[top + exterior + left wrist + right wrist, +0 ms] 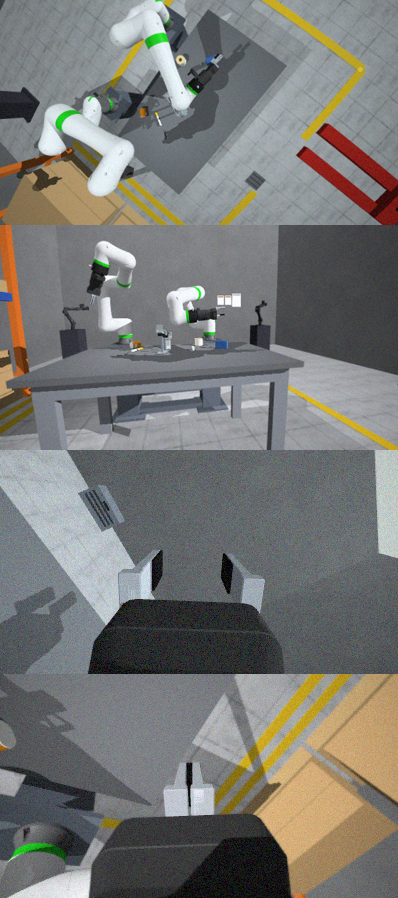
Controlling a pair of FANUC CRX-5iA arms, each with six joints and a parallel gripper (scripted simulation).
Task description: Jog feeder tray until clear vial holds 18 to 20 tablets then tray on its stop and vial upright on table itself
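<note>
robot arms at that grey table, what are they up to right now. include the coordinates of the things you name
Neither arm is handling anything. The left arm's tool [217,61] [221,311] [192,571] is open, held level above the table [245,89] [156,367]. The right arm's tool [92,299] [189,765] is shut with nothing in it, raised off to the side. The feeder stand [163,344] is on the table, touched by neither tool; I can't make out a tablet count.

The surface [245,76] [220,365] is a dark gray, rectangular tabletop on gray legs. A pale metal stand [184,113] [163,344] rises upright from it. Near the stand lie a white marker with a yellow end [158,119] [136,349] and, just beside that, an orange container [143,112] [136,344]. Well apart from these, a cream cylinder [177,58] [198,342] stands near a blue block [210,58] [221,344]. A small white piece [193,348] sits between stand and block in the exterior view.
</note>
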